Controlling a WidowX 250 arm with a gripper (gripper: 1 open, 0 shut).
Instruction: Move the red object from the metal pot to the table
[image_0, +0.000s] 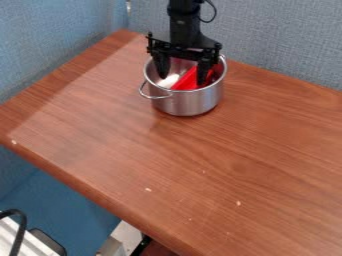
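Red object sits inside the metal pot, way at the far end of the table, so nothing's been lifted out yet. Looks like the reach-in step to me. Next move probably needs the fingers down around the block, then a squeeze. Gripper is spread wide, dipping into the pot's mouth, holding nothing as far as I can tell

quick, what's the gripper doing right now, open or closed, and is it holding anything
Gripper: open, fingers spread and reaching down into the metal pot around the red object; no grip on it yet.
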